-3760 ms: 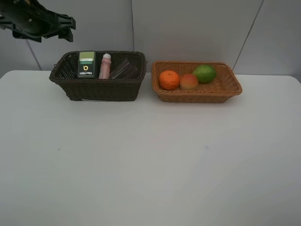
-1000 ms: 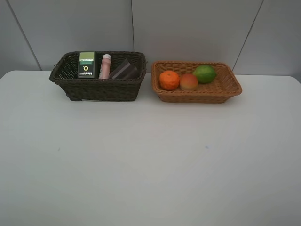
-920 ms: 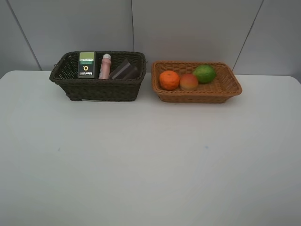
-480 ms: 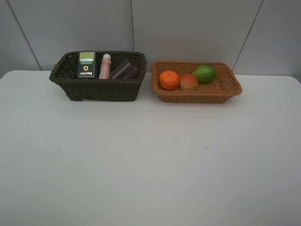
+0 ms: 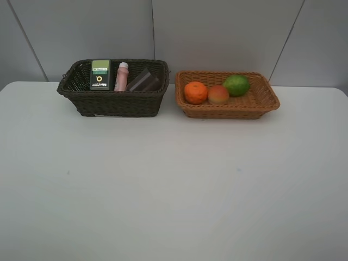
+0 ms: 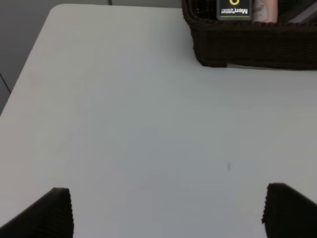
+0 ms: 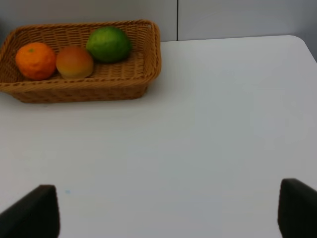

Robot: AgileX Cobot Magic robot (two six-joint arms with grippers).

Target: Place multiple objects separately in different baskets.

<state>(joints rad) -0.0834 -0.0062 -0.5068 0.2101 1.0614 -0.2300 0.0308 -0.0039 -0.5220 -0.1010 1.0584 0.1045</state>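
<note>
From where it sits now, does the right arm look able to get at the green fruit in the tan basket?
Probably yes. The green fruit lies uncovered in the shallow tan basket, with the peach beside it. Bare table lies between it and the right pincer, which is open and empty.

Dark brown woven basket [image 5: 113,101]; light orange-tan woven basket [image 5: 255,100]. Orange [image 5: 196,92] bright orange, peach [image 5: 218,94] red-yellow, green fruit [image 5: 236,85]. Table [image 5: 174,185] plain white.

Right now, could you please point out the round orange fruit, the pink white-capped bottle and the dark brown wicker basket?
round orange fruit [image 5: 196,92]: exterior high view, middle of its peel.
pink white-capped bottle [image 5: 121,79]: exterior high view, pink body.
dark brown wicker basket [image 5: 114,103]: exterior high view, front wall.
</note>
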